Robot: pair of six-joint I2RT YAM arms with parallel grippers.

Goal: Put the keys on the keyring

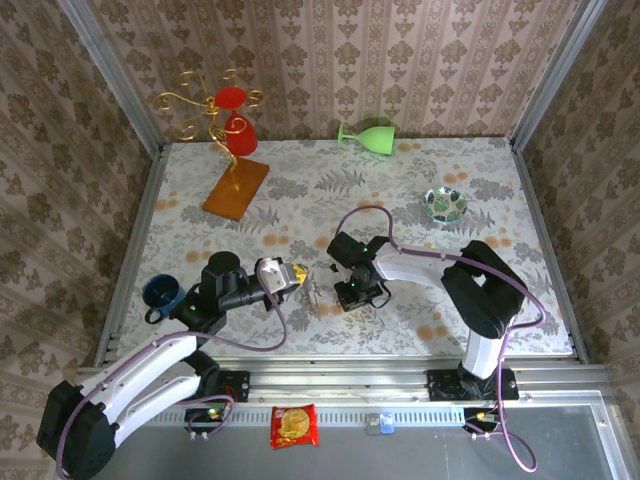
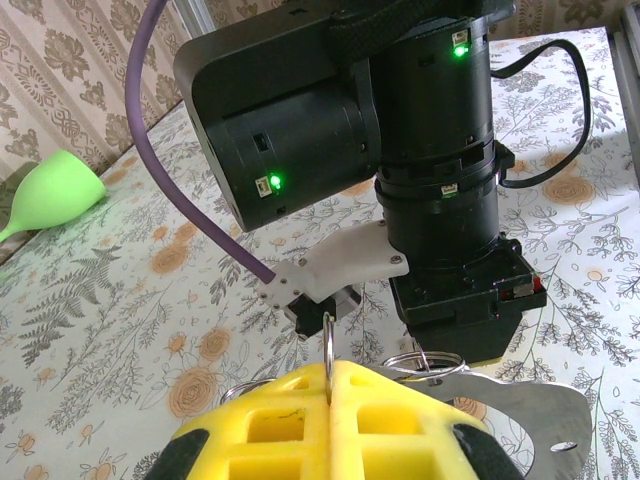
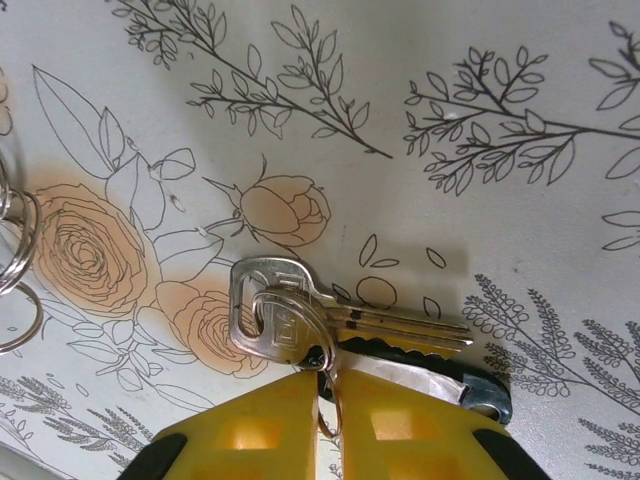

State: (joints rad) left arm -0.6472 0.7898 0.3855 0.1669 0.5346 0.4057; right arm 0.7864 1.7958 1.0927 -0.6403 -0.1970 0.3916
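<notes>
My left pincer (image 2: 328, 372) is pinching the keyring (image 2: 328, 340) upright; my right pincer (image 3: 321, 388) is partly open at the keys (image 3: 278, 312), blades pointing away from it.

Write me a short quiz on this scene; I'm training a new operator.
1. True or false: the green goblet stands upright.
2. What does the left gripper pinch? A) a mug B) the keyring C) a dish
3. Which gripper is at the keys?
Key: 1 false, it lies on its side; 2 B; 3 the right gripper.
</notes>
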